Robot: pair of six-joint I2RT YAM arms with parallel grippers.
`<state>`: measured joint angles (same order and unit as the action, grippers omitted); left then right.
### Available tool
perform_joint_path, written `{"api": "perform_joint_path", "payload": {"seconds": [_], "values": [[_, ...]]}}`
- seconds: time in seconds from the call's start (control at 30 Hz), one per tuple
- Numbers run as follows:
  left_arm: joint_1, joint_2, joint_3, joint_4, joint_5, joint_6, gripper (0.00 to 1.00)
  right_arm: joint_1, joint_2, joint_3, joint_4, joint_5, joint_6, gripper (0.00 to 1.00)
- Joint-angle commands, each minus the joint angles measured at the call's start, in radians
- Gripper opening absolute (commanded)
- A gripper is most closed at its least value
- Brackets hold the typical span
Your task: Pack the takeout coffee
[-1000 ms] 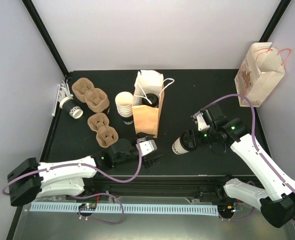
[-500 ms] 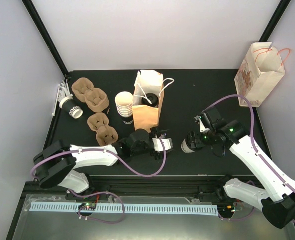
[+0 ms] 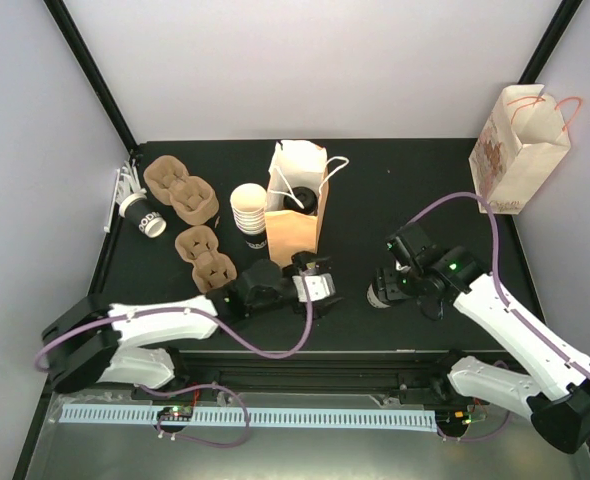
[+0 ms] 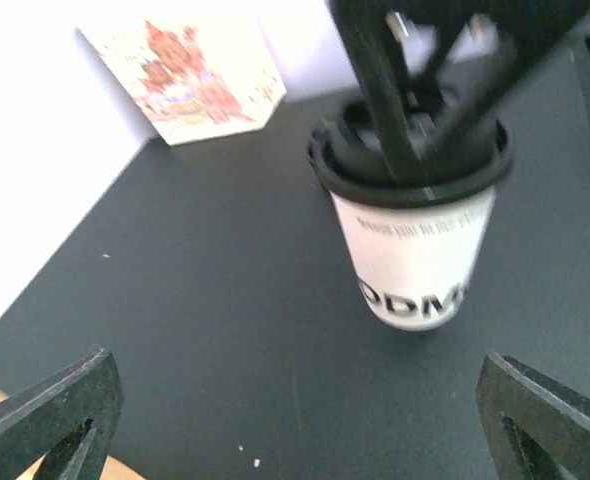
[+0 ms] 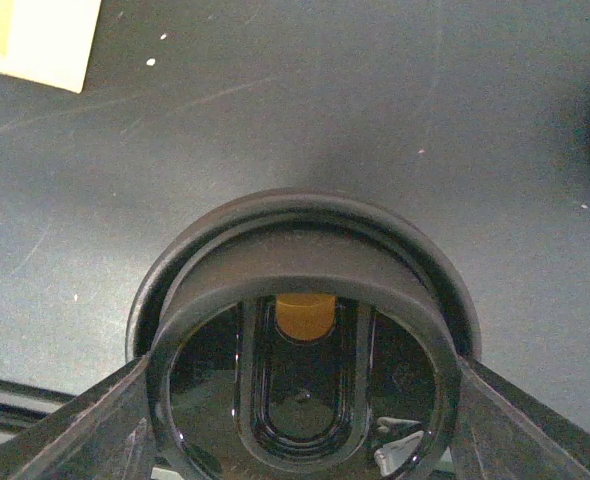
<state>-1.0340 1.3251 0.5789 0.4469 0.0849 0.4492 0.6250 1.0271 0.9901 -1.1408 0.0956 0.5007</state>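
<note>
**Top view**
- Right gripper (image 3: 383, 288): clamped from above on the lidded cup (image 3: 378, 291).
- Lidded cup: right of the table's (image 3: 425, 190) centre, towards the front edge.
- Left gripper (image 3: 320, 292): spread wide, holding nothing, near the cup's left side and apart from it.
- Brown paper bag (image 3: 295, 230): upright at mid-table, mouth open, with the black lid of a second cup (image 3: 300, 200) showing inside.
- Cup stack (image 3: 248, 213): just left of the bag.
- Cup on its side (image 3: 143, 215): at the table's left edge.
- Pulp carriers (image 3: 180, 190): two, between that cup and the stack.
- Printed bag (image 3: 520, 150): against the right wall, well apart from the rest.

**Left wrist view**
- Lidded cup (image 4: 415, 255): upright with a slight tilt, dark lettering near the base; contact with the table (image 4: 175, 300) cannot be told.
- Right gripper fingers (image 4: 385, 100): dark, coming down onto the lid rim.
- Left gripper (image 4: 295, 365): tips at the two lower corners, wide apart, nothing between them, the cup ahead.
- Printed bag (image 4: 190, 70): at the far edge.

**Right wrist view**
- Lidded cup (image 5: 300, 350): seen from straight above, black lid filling the centre.
- Right gripper (image 5: 300, 400): fingers (image 5: 85, 430) pressed to either side of the lid.
</note>
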Motion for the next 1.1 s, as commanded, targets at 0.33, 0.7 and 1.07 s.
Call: {"api": "perform_joint_path", "payload": {"seconds": [0.33, 0.7, 1.07], "values": [[0.004, -0.661, -0.129, -0.417, -0.36, -0.627, 0.99, 0.258, 0.062, 0.01, 0.081, 0.094, 0.097, 0.67], [0.172, -0.593, 0.154, -0.963, -0.232, -0.991, 0.99, 0.471, 0.083, 0.041, 0.249, -0.015, -0.131, 0.67], [0.392, -0.659, 0.113, -1.007, 0.164, -1.119, 0.99, 0.594, 0.272, 0.174, 0.22, 0.021, -0.321, 0.66]]}}
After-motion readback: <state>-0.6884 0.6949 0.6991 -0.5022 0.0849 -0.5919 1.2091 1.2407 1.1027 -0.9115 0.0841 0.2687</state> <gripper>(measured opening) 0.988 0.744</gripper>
